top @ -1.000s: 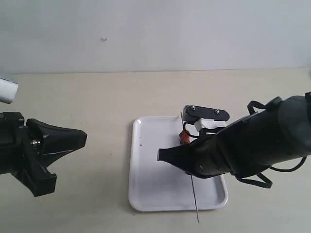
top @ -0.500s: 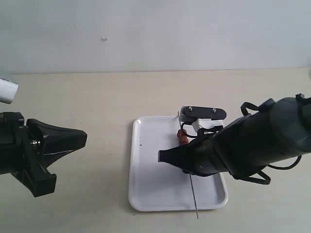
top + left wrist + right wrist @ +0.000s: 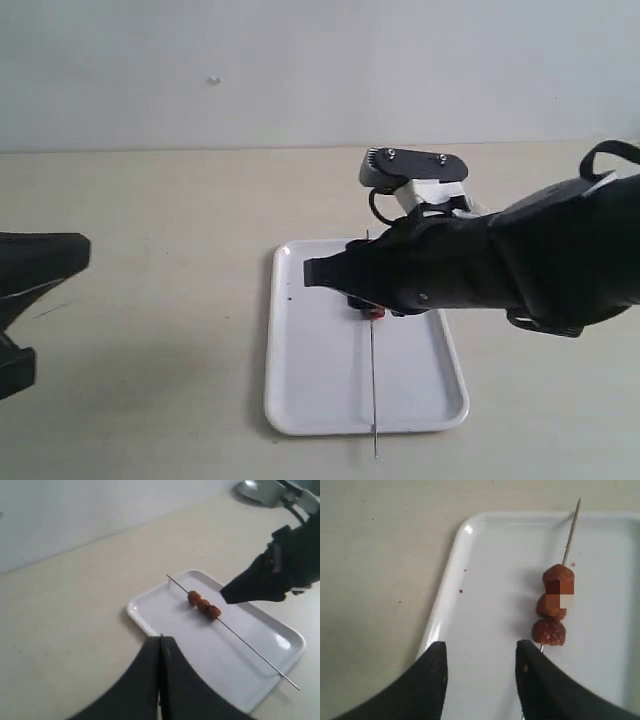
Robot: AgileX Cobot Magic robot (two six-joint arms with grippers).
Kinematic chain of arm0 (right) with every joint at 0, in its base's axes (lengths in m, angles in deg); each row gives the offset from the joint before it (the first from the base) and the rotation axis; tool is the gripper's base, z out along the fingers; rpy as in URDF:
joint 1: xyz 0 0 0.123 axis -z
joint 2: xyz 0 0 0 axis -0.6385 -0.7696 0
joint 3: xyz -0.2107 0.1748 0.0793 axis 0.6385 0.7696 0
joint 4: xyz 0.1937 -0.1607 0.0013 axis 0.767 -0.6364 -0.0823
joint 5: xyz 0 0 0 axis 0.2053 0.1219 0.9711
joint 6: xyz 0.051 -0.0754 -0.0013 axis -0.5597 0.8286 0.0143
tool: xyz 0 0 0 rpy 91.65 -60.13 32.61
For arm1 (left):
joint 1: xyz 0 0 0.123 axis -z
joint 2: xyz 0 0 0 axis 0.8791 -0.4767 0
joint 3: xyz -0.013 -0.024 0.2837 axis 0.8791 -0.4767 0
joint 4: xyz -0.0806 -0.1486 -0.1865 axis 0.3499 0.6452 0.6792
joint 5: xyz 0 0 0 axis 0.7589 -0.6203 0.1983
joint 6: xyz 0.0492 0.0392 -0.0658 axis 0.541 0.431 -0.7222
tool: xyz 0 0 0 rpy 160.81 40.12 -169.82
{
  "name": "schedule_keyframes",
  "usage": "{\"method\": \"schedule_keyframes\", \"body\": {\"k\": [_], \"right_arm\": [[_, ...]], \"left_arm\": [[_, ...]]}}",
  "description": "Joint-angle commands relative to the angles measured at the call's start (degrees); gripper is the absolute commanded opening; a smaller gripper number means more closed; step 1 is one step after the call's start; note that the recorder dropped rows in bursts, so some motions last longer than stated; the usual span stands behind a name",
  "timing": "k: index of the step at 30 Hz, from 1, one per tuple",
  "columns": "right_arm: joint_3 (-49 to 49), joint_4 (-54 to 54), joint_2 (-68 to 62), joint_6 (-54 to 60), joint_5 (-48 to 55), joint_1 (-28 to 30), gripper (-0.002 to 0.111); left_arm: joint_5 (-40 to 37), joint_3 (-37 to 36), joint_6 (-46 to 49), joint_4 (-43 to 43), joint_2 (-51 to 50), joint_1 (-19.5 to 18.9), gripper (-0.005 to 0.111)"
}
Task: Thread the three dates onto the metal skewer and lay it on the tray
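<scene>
The three dates (image 3: 554, 611) sit in a row, threaded on the metal skewer (image 3: 571, 530), which lies lengthwise on the white tray (image 3: 490, 580). In the left wrist view the dates (image 3: 203, 605) are near the skewer's (image 3: 250, 646) far end on the tray (image 3: 165, 605). My right gripper (image 3: 480, 647) is open and holds nothing, hovering over the tray just beside the dates. In the exterior view my right gripper (image 3: 320, 272) covers most of the dates (image 3: 375, 312); the skewer (image 3: 372, 380) overhangs the tray's (image 3: 310, 380) near rim. My left gripper (image 3: 160, 639) is shut and empty, well left of the tray (image 3: 75, 255).
The tray rests on a plain beige tabletop (image 3: 160, 330) with a pale wall behind. A few tiny dark specks (image 3: 461, 590) mark the tray near its rim. The bulky right arm (image 3: 540, 270) hangs over the tray's right side.
My right gripper has opened and lifted away toward the tray's far end, leaving the loaded skewer lying on the tray a little further left. My left gripper has drawn back to the left.
</scene>
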Motion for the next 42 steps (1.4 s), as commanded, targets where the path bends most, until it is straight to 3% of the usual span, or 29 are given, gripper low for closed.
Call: {"method": "schedule_keyframes", "body": {"k": [1, 5, 9, 17, 25, 31, 33, 42], "right_arm": [[4.95, -0.59, 7.01, 6.51, -4.79, -0.15, 0.039], [10.03, -0.59, 15.24, 13.59, -5.88, -0.15, 0.017], [12.03, -0.59, 20.88, 14.70, -4.46, -0.15, 0.000], [16.11, -9.78, 35.91, 15.69, 1.52, -0.15, 0.000], [22.39, -18.13, 59.47, 16.03, 3.32, -0.15, 0.000], [25.36, -15.54, 75.61, 13.16, -2.54, -0.15, 0.000], [25.36, -11.17, 79.66, 7.19, -2.27, -0.15, 0.000], [25.36, -10.43, 89.26, 2.69, -2.45, -0.15, 0.000]], "left_arm": [[9.21, -4.27, -2.81, 0.41, 15.93, -0.05, 0.000], [19.35, -8.62, -6.31, 0.41, 34.28, -0.05, 0.000], [20.15, -11.22, -7.15, 0.41, 44.71, -0.05, 0.000], [22.11, -12.54, -7.15, 0.41, 46.56, -0.17, 0.000], [21.84, -12.63, -7.15, 0.41, 46.74, -0.17, 0.000], [21.73, -12.63, -7.15, 0.41, 46.74, -0.17, 0.000], [21.73, -12.63, -7.15, 0.41, 46.74, -0.17, 0.000], [21.73, -12.63, -7.15, 0.41, 46.74, -0.17, 0.000]]}}
